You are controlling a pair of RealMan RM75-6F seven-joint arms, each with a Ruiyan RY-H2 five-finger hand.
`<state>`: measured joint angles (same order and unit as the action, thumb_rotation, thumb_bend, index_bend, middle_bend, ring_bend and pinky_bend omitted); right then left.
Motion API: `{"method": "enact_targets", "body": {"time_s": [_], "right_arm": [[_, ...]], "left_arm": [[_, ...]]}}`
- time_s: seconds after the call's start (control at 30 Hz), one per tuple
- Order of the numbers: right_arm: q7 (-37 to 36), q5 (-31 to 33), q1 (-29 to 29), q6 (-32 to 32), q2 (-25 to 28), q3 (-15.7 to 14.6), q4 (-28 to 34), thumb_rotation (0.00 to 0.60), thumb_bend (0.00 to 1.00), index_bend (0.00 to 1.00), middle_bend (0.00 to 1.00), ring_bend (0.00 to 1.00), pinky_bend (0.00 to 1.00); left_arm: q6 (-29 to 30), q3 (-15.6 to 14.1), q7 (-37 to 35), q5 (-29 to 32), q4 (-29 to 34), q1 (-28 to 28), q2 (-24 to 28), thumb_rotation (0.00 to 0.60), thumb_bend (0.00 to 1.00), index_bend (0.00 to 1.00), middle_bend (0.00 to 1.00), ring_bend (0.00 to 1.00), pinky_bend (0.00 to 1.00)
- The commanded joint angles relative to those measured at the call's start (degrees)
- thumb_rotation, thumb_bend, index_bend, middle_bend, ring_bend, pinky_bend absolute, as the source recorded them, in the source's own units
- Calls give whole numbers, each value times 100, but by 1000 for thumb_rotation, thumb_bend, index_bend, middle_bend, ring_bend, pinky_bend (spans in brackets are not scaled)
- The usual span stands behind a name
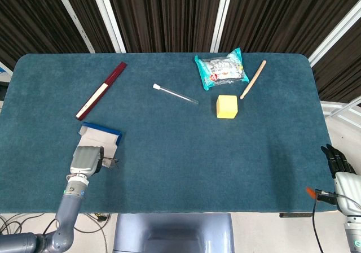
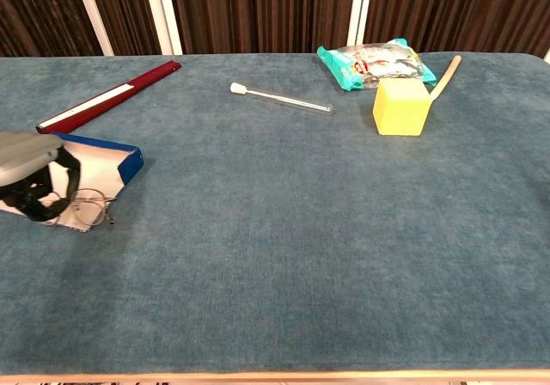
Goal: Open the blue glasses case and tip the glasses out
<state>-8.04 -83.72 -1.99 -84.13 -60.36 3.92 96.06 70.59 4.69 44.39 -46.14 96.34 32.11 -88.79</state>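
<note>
The blue glasses case (image 1: 101,133) lies open at the table's front left, white inside facing up, also in the chest view (image 2: 125,158). My left hand (image 1: 86,161) hovers over the case's near part, its dark fingers (image 2: 39,198) curled around the left side of the thin wire-framed glasses (image 2: 88,207). The glasses (image 1: 110,162) stick out to the right of the hand, at the case's near edge. My right hand (image 1: 338,164) hangs off the table's right edge, holding nothing, fingers extended.
A dark red flat stick (image 1: 101,90) lies behind the case. A clear tube with a white cap (image 1: 175,94), a yellow block (image 1: 227,107), a teal snack bag (image 1: 221,68) and a wooden stick (image 1: 253,79) are at the back right.
</note>
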Motion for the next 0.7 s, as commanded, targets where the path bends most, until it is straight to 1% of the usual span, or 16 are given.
{"method": "enact_targets", "body": {"time_s": [0.03, 0.17, 0.47, 0.57, 0.7], "right_arm": [[-2, 1, 0, 1, 2, 1, -1, 600, 178, 0, 0, 0, 194], [-12, 5, -7, 14, 3, 2, 0, 600, 179, 0, 0, 0, 194], [-38, 27, -14, 43, 13, 4, -4, 600, 179, 0, 0, 0, 193], [-43, 20, -16, 45, 15, 2, -4, 600, 179, 0, 0, 0, 193], [-45, 26, -14, 46, 19, 1, -1, 600, 179, 0, 0, 0, 193]], "left_arm": [[-4, 83, 129, 11, 116, 118, -155, 600, 510, 606, 1000, 957, 1000], [20, 212, 367, 58, 205, 317, -443, 600, 510, 606, 1000, 957, 1000], [118, 598, 785, 287, 24, 773, -1162, 600, 509, 590, 1000, 957, 1000], [157, 753, 905, 438, -124, 920, -1376, 600, 478, 540, 1000, 955, 1000], [159, 890, 985, 606, -267, 1059, -1545, 600, 355, 418, 1000, 947, 1000]]}}
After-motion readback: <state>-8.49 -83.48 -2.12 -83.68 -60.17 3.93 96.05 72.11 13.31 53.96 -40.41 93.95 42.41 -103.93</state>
